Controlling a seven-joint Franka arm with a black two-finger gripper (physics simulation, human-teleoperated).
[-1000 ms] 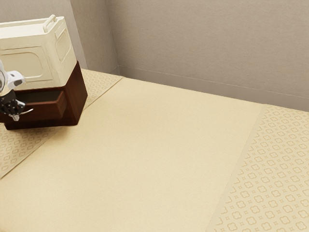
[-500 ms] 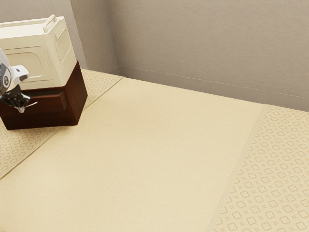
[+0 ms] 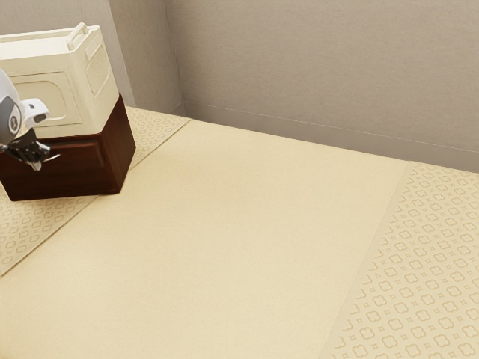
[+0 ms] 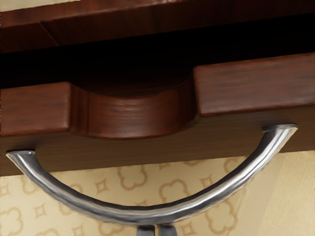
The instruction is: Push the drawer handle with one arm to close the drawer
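Gripper (image 4: pixel 156 230), fingers pressed together, at the middle of the curved handle (image 4: pixel 147 215); just beyond, the drawer (image 4: pixel 256 88) stands slightly out from the cabinet (image 4: pixel 147 23). Slippage along the smooth, rounded metal could turn the push off-centre, jamming the drawer ajar.

So the gripper (image 3: pixel 36 165) is right at the drawer handle (image 4: pixel 98 210), fingers (image 4: pixel 145 231) basically together. White arm (image 3: pixel 7 116) sits higher than the handle, angled down.
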